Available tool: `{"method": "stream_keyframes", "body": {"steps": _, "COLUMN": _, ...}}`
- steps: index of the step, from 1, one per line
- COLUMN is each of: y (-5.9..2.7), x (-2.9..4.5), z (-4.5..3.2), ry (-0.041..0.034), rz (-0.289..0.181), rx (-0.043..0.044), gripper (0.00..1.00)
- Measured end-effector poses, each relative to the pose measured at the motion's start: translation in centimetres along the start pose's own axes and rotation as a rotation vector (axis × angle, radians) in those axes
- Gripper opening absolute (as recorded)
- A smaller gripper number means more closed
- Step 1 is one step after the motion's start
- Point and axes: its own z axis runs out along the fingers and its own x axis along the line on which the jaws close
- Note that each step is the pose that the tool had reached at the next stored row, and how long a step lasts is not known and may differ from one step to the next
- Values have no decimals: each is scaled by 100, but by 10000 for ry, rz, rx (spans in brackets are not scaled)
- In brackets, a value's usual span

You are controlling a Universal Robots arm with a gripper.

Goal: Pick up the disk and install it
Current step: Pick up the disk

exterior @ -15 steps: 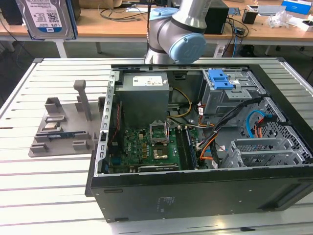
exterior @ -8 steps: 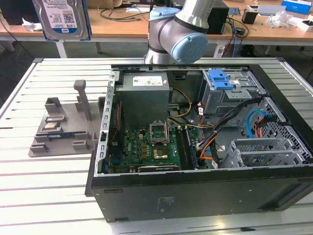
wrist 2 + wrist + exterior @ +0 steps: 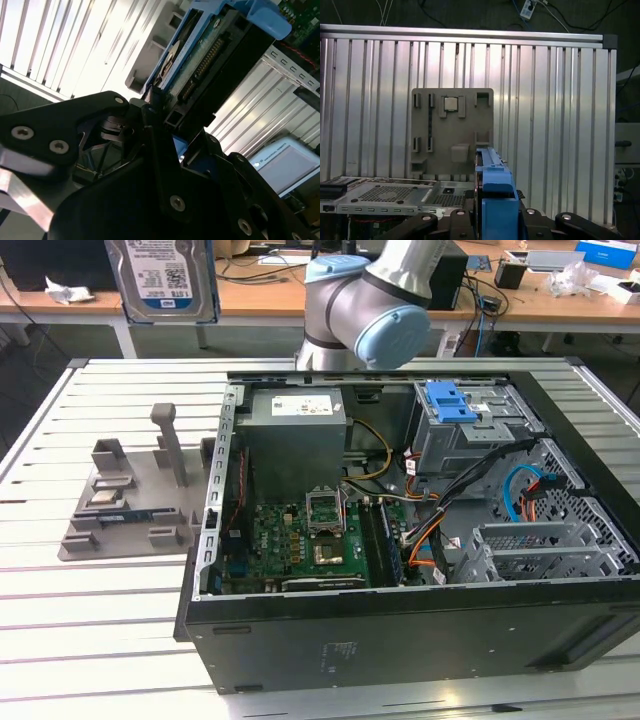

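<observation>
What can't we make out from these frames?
1. Exterior view: the disk is cut off by the picture's top edge.
2. Second wrist view: the gripper, shut on the disk, covers its near end with its black body, so the pad contact is hidden.
3. First wrist view: the disk is edge-on, so its label face cannot be seen.
4. Exterior view: the inside of the bay under the blue latch is hidden.

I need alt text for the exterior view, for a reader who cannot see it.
The disk hangs upright in the air at the exterior view's top left; lower, a grey holder block sits on a slatted table. An open computer case lies to the right, the robot arm behind it.
</observation>
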Motion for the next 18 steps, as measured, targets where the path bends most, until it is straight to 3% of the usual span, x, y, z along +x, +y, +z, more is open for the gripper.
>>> {"method": "stream_keyframes", "body": {"steps": 7, "y": -380, "x": 21, "z": -12, "ry": -1, "rz": -2, "rx": -42, "gripper": 37}}
{"method": "stream_keyframes", "body": {"steps": 9, "y": -577, "x": 28, "z": -18, "ry": -2, "rz": -2, "rx": -63, "gripper": 37}}
{"method": "stream_keyframes", "body": {"steps": 11, "y": -675, "x": 32, "z": -22, "ry": -3, "rz": -3, "rx": -76, "gripper": 37}}
{"method": "stream_keyframes", "body": {"steps": 13, "y": -828, "x": 38, "z": -27, "ry": -3, "rz": -2, "rx": -95, "gripper": 37}}
{"method": "stream_keyframes", "body": {"steps": 16, "y": -1122, "x": 49, "z": -37, "ry": -5, "rz": -3, "rx": -132, "gripper": 37}}
{"method": "stream_keyframes", "body": {"steps": 18, "y": -1222, "x": 52, "z": -40, "ry": -5, "rz": -2, "rx": -145, "gripper": 37}}
